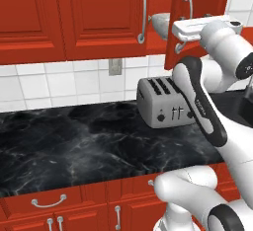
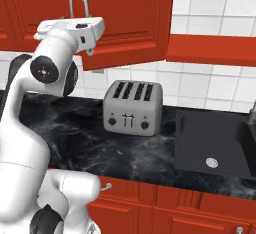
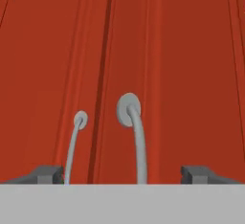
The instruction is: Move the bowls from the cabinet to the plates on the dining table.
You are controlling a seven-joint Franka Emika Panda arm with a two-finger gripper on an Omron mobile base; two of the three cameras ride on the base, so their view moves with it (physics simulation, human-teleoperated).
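From my seat, the toaster stands on the counter against the tiled wall, below the cabinet, and the sink is set into the counter to its right. The cabinet's right door stands ajar, with a bowl inside behind it. In my hand view two handles hang side by side between the gripper tips, and drawers sit under the counter.

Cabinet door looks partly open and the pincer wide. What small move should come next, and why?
Probably close the pincer on the handle and pull the door further open. Its tips stand wide apart on either side of the handle, gripping nothing, and the door is swung out enough that a grey bowl shows inside the cabinet.
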